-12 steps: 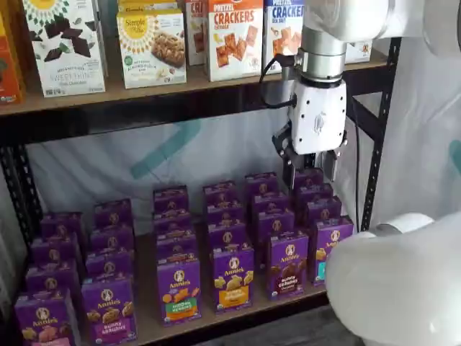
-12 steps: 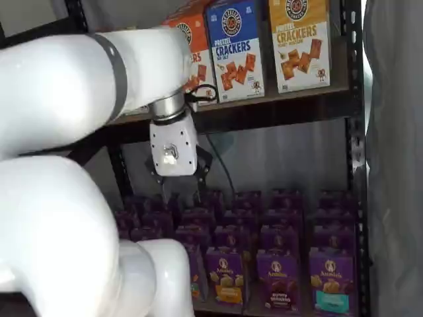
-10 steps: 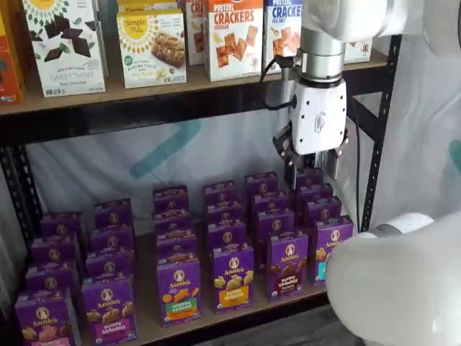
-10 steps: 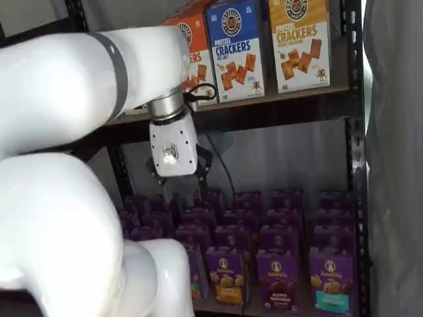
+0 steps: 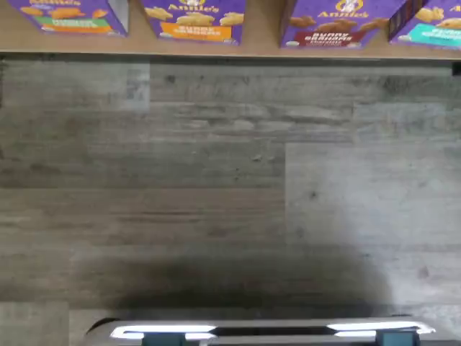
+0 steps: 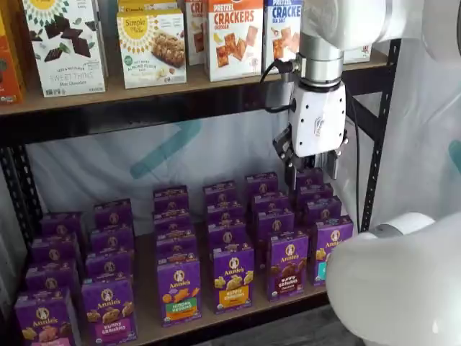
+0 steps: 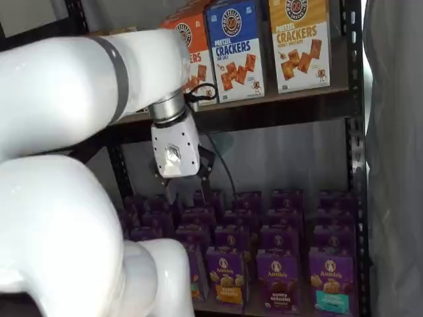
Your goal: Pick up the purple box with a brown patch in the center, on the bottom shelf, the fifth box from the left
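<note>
The purple box [image 6: 288, 264] with the dark brown "Bunny Grahams" band stands upright at the front of the bottom shelf [image 6: 148, 322], between an orange-band carton [image 6: 233, 277] and a teal-band carton [image 6: 325, 252]. It also shows in a shelf view [image 7: 279, 281] and in the wrist view [image 5: 338, 21]. My gripper [image 6: 312, 173] hangs above the back rows of cartons, up and behind the purple box, apart from it. A gap shows between its black fingers and nothing is in them. It also shows in a shelf view [image 7: 185, 190].
The upper shelf carries cracker boxes [image 6: 234, 36]. A black rack post [image 6: 378, 137] stands right of the gripper. My white arm [image 7: 66, 198] fills the foreground and hides the left cartons. The wrist view shows grey wood-look floor [image 5: 216, 180] before the shelf edge.
The gripper has shifted very slightly down above the back rows. The cartons have not moved.
</note>
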Action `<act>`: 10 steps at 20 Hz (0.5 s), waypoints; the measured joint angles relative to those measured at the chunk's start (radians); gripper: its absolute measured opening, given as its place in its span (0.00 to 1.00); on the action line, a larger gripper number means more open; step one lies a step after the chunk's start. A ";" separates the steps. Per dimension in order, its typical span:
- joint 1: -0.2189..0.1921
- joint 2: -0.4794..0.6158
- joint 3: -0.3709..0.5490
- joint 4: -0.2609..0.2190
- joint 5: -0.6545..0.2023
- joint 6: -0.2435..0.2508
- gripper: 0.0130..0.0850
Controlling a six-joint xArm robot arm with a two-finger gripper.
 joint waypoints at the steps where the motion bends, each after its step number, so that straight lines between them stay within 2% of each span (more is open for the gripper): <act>1: 0.006 0.000 0.007 -0.010 -0.011 0.008 1.00; 5: 0.013 0.013 0.030 -0.020 -0.051 0.020 1.00; 10: -0.007 0.045 0.078 0.017 -0.140 -0.007 1.00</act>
